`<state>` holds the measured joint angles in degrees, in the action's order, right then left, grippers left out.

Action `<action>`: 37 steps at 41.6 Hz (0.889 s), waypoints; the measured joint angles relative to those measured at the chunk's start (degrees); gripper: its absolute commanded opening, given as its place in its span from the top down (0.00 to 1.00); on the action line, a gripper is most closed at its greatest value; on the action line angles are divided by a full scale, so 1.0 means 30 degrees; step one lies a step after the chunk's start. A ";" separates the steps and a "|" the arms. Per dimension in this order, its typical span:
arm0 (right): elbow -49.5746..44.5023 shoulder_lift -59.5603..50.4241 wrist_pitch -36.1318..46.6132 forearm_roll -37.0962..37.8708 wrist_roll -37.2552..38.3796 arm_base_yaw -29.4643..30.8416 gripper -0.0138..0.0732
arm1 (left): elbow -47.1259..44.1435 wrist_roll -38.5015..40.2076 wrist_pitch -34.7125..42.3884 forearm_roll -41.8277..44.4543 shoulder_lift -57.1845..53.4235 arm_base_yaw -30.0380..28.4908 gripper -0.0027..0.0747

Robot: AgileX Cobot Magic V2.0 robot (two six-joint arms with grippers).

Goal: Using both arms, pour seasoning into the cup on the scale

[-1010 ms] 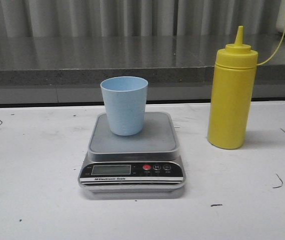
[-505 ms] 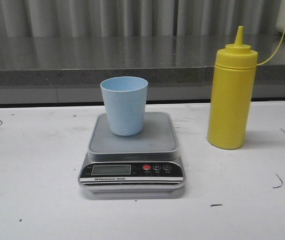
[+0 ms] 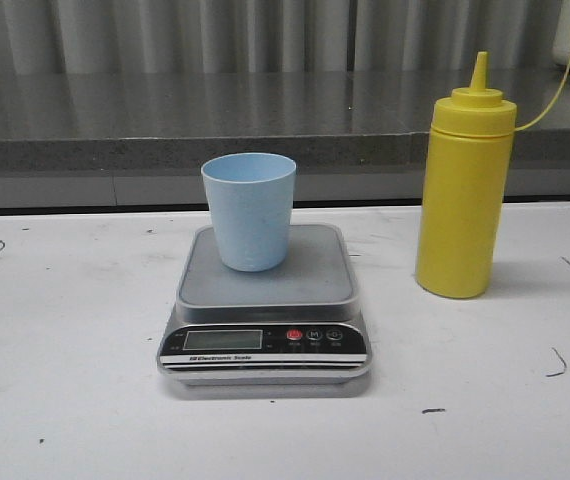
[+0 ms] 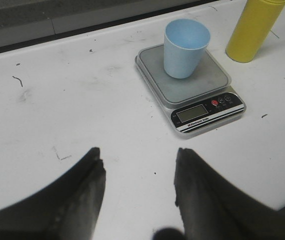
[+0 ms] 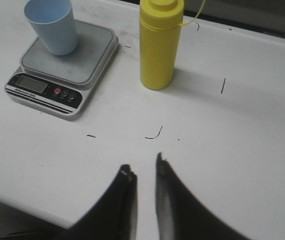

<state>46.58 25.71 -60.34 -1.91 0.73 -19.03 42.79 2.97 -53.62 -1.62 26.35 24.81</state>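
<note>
Only the right claw has shifted since a second ago: left claw (image 4: 137, 165) hangs wide open and empty, right claw (image 5: 143, 170) nearly closed, empty. Cup (image 3: 249, 210) stands upright on scale (image 3: 265, 300); yellow bottle (image 3: 463, 190) sits right, apart.

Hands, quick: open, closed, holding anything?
Left hand: open, holding nothing.
Right hand: fingers nearly together with a narrow gap, holding nothing.
</note>
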 measured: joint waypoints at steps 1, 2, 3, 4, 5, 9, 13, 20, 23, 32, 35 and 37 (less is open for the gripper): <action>0.0000 0.0000 0.0034 0.0000 0.0000 0.0000 0.98 | 0.0000 0.0000 0.0000 0.0000 0.0000 0.0000 0.72; 0.0000 0.0000 0.0080 0.0000 0.0000 0.0000 0.97 | 0.0000 0.0000 0.0000 0.0000 0.0000 0.0000 0.77; 0.0000 0.0000 0.0078 0.0000 0.0000 0.0000 0.97 | 0.0000 0.0000 0.0000 0.0000 0.0000 0.0000 0.80; 0.0000 0.0000 0.0122 0.0000 0.0000 0.0000 0.98 | 0.0000 0.0000 0.0000 0.0000 0.0000 0.0000 0.84; 0.0000 0.0000 0.0160 0.0000 0.0000 0.0000 0.98 | 0.0000 0.0000 0.0000 0.0000 0.0000 0.0000 0.88; 0.0000 0.0000 0.0240 0.0000 0.0000 0.0000 0.98 | 0.0000 0.0000 0.0000 0.0000 0.0000 0.0000 0.99; 0.0000 0.0000 0.0295 0.0000 0.0000 0.0000 0.98 | 0.0000 0.0000 0.0000 0.0000 0.0000 0.0000 0.99; 0.0000 0.0000 0.0325 0.0000 0.0000 0.0000 0.98 | 0.0000 0.0000 0.0000 0.0000 0.0000 0.0000 0.99; 0.0000 0.0000 0.0325 0.0000 0.0000 0.0000 0.98 | 0.0000 0.0000 0.0000 0.0000 0.0000 0.0000 0.99; 0.0000 0.0000 0.0325 0.0000 0.0000 0.0000 0.98 | -0.0084 0.0000 0.0035 0.0000 -0.0052 0.0000 0.99; 0.0000 0.0000 0.0325 0.0000 -0.0013 0.0000 0.98 | -0.0434 0.0000 0.0359 0.0000 -0.0519 -0.0036 0.99; 0.0000 0.0000 0.0325 0.0000 -0.0013 0.0000 0.98 | -0.0837 0.0000 0.0751 0.0000 -0.0980 -0.0200 0.99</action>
<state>46.58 25.71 -59.36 -1.91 0.69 -19.03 40.28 2.97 -51.37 -1.62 23.41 24.22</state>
